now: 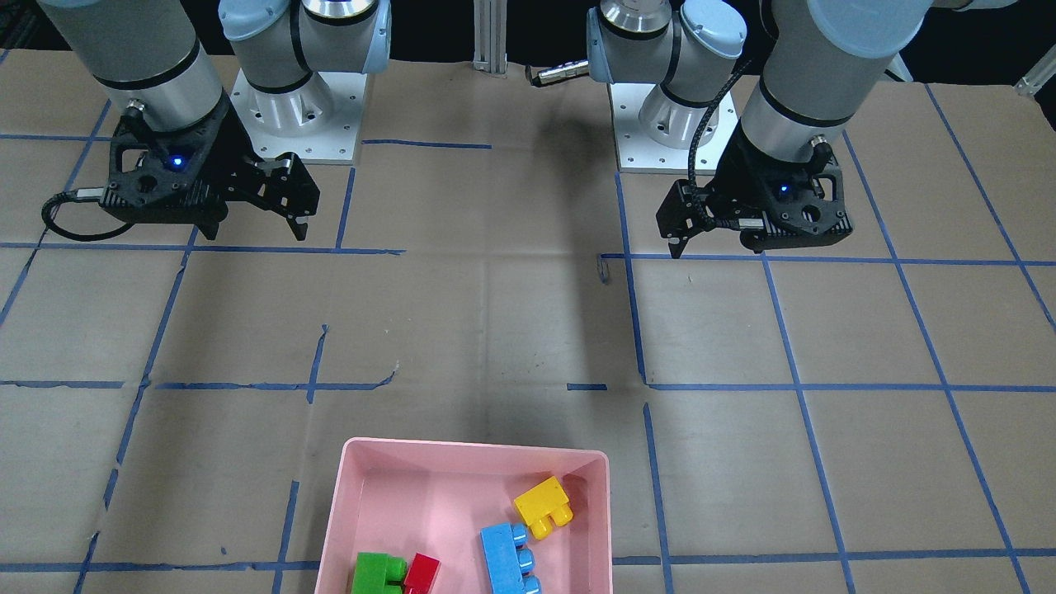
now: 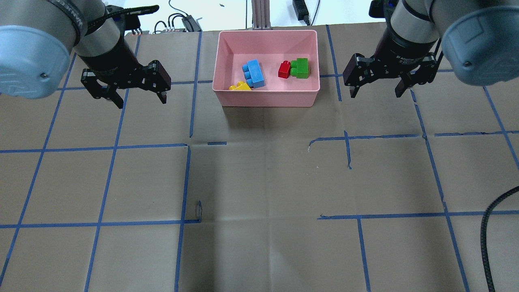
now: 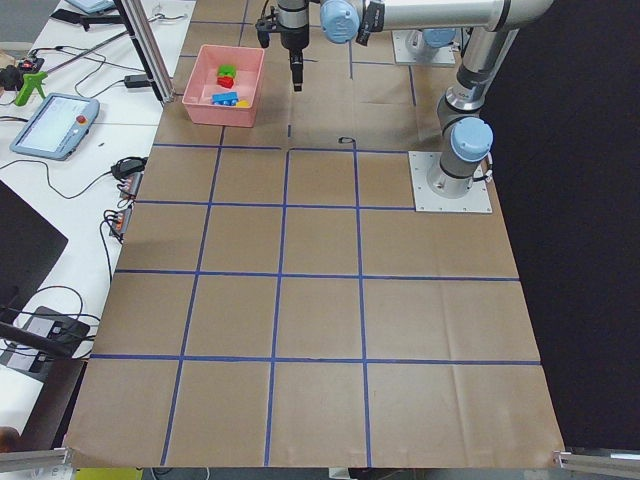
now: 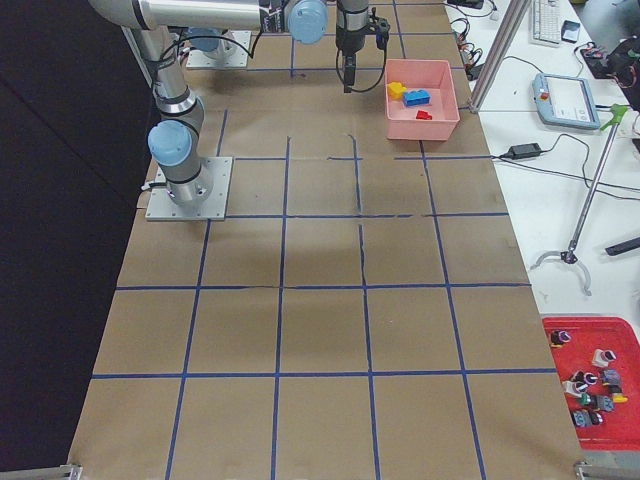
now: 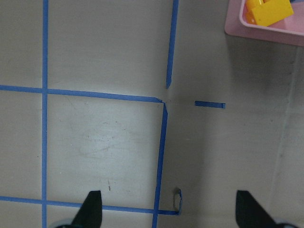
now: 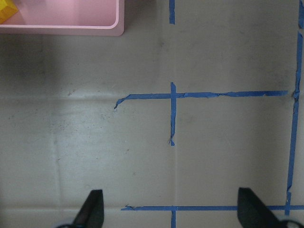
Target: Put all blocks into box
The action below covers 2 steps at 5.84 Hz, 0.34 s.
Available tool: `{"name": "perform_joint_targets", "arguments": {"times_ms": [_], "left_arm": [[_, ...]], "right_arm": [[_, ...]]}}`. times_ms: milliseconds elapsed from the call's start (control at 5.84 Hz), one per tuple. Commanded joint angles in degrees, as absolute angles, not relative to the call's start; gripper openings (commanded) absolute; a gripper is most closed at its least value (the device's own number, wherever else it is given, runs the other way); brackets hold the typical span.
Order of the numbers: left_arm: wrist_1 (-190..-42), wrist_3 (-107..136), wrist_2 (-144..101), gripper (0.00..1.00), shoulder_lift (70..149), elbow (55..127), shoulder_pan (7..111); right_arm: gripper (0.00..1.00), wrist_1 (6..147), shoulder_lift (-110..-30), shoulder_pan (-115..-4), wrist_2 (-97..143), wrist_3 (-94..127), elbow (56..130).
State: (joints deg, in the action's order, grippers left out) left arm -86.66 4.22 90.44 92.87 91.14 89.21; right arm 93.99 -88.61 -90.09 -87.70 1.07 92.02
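Looks finished: spot the green block [image 2: 301, 67] touching the red block [image 2: 285, 69] inside the pink box [image 2: 267, 100], light-blue block [image 2: 254, 73] by the yellow block [image 2: 239, 86]. Note light-blue's long axis running far-to-near, slightly slanted, studs sideways toward the robot's left. Find left gripper [image 2: 142, 100] and right gripper [image 2: 375, 93] spread wide, empty, flanking the box. Probably calls for parking only.

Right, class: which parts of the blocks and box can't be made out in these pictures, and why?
- Front view: the bottom edge cuts off the green block, red block, blue block and part of the box.
- Overhead: the yellow block is partly hidden behind the box's wall.
- Left wrist: the top edge cuts the yellow block and box.
- Side views: too small to count any studs.
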Motion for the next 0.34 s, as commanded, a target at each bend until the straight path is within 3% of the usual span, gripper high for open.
{"name": "perform_joint_targets", "arguments": {"times_ms": [0,171], "left_arm": [[-86.66,4.31,90.44,1.00,92.81,91.14,89.21],[-86.66,4.48,90.44,1.00,92.90,91.23,89.21]], "right_arm": [[1.00,94.04,-88.24,-90.09,-87.63,1.06,91.67],[1.00,94.13,-88.16,-90.09,-87.63,1.05,91.84]]}}
